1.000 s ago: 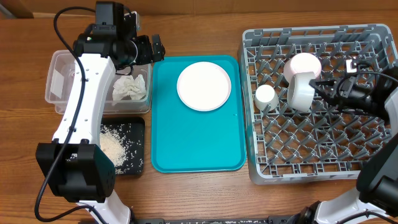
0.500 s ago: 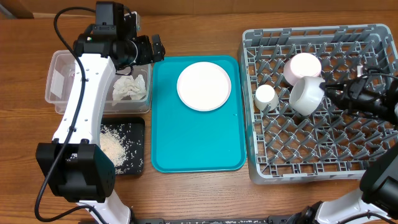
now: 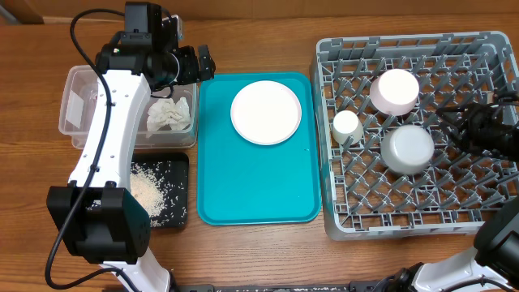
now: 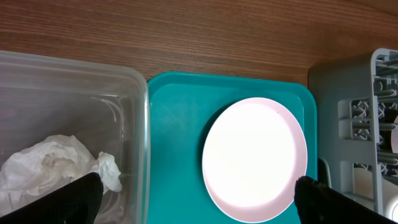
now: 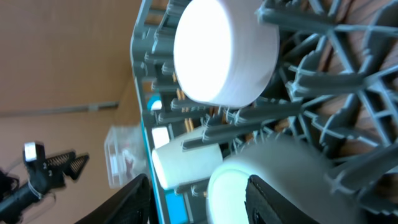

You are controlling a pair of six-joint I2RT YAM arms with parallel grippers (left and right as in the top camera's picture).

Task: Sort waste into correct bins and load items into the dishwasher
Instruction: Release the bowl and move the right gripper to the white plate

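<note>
From overhead, my left gripper point(image 3: 199, 65) hangs wide open over the far corner of the clear tub point(image 3: 81, 113), which holds the crumpled napkin point(image 3: 170, 115). Rice scraps point(image 3: 146, 195) lie in the black tray point(image 3: 174, 174). The plate point(image 3: 265, 112) sits on the teal tray point(image 3: 251, 186). In the dish rack point(image 3: 486, 219), the white bowl point(image 3: 408, 148) lies bottom up on the pegs beside the cup point(image 3: 347, 126) and the second bowl point(image 3: 395, 89). My right gripper point(image 3: 454, 128) is just beside the white bowl, apart from it.

My left wrist camera shows the plate point(image 4: 252, 158) and napkin point(image 4: 56, 165) between spread fingers point(image 4: 81, 199).

My right wrist camera shows my jaws parted, gripping nothing, with the white bowl point(image 5: 267, 168) just ahead.
</note>
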